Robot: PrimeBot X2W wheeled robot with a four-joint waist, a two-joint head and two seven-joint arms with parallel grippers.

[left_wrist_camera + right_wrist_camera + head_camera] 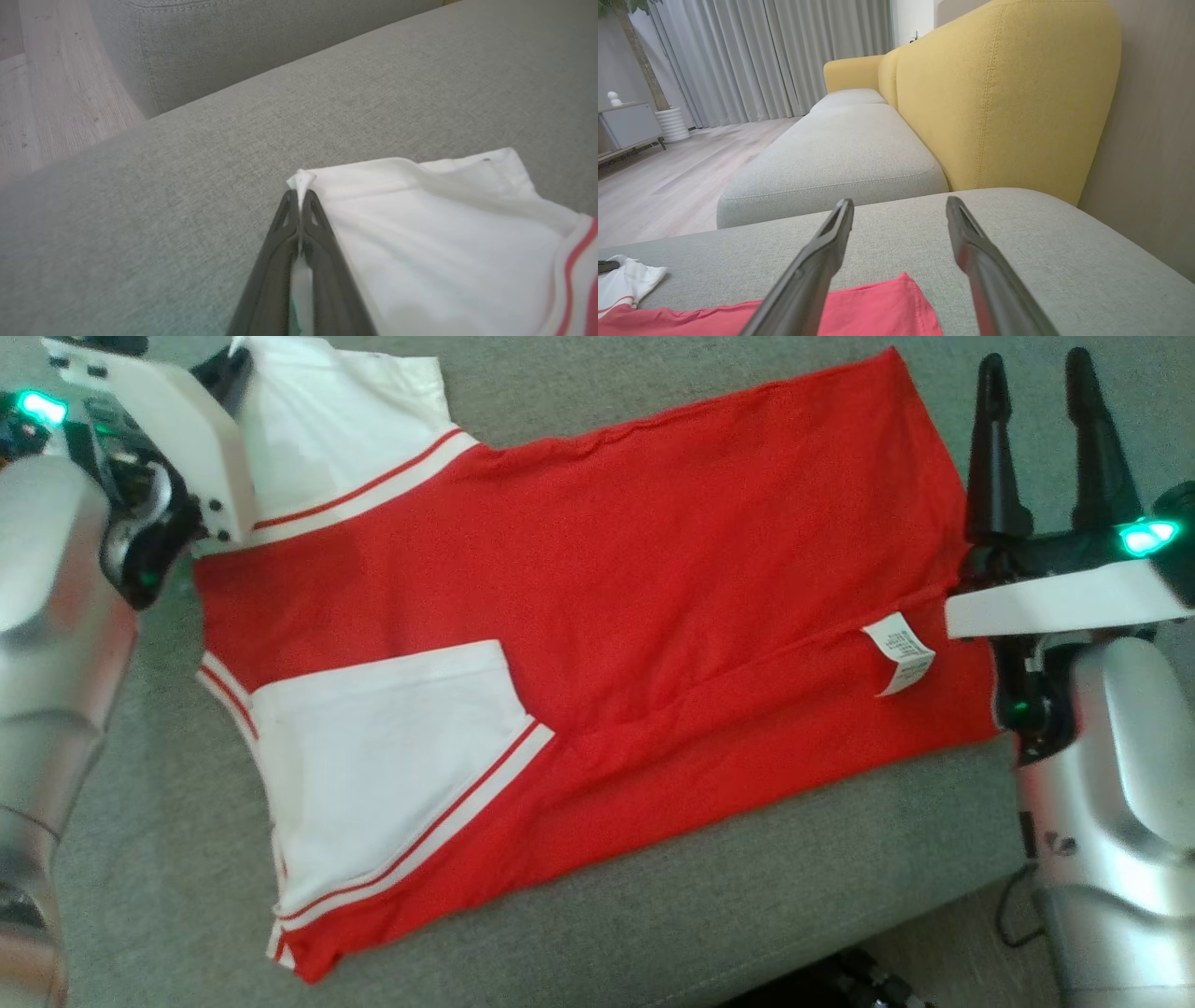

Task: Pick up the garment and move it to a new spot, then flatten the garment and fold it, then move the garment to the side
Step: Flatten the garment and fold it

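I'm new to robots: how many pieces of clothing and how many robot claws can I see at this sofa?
garment: 1
grippers: 2 (left gripper shut on the garment's white sleeve, right gripper open)
Total: 3

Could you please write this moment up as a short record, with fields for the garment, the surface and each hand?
garment: red and white shirt, near sleeve folded in, care label showing
surface: grey cushion
left hand: shut on the tip of the far white sleeve
right hand: open at the shirt's hem end, holding nothing
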